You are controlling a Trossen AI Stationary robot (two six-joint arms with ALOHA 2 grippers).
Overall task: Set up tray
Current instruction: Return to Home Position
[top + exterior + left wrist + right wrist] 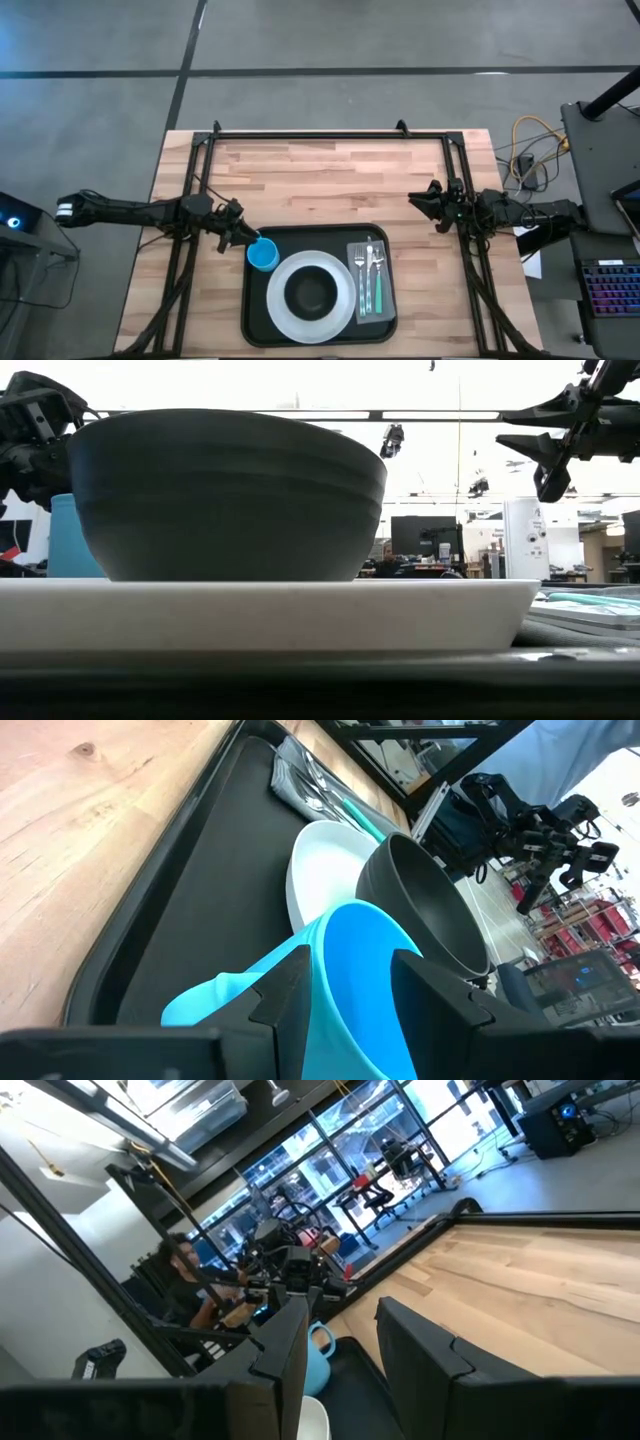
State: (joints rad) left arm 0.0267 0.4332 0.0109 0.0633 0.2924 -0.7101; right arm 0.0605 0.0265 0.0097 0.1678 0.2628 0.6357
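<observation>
The black tray (258,320) lies at the table's near middle. On it stand a white plate (283,312) with a dark bowl (312,292) in it, and a grey napkin (385,300) bearing cutlery (368,275). A blue cup (263,255) stands in the tray's far left corner. My left gripper (249,238) reaches it from the left, and the cup (360,990) fills the gap between its fingers. My right gripper (420,200) hangs mostly shut in the air over the table's right side, with nothing between its fingers (290,1350). My left gripper has the cup's upper wall (325,970) between its two fingers, one finger (290,985) on each side just below the rim. The fingers slant down from the table's far left. The cup's handle (205,998) sticks out past one finger. The cup stands upright in the tray's corner.
Bare wooden table (320,180) lies beyond the tray up to the black frame rail (320,134). A frame post stands at each side of the table. A person shows beyond the table in the right wrist view (180,1275). Cables and a keyboard (610,290) lie off the right edge.
</observation>
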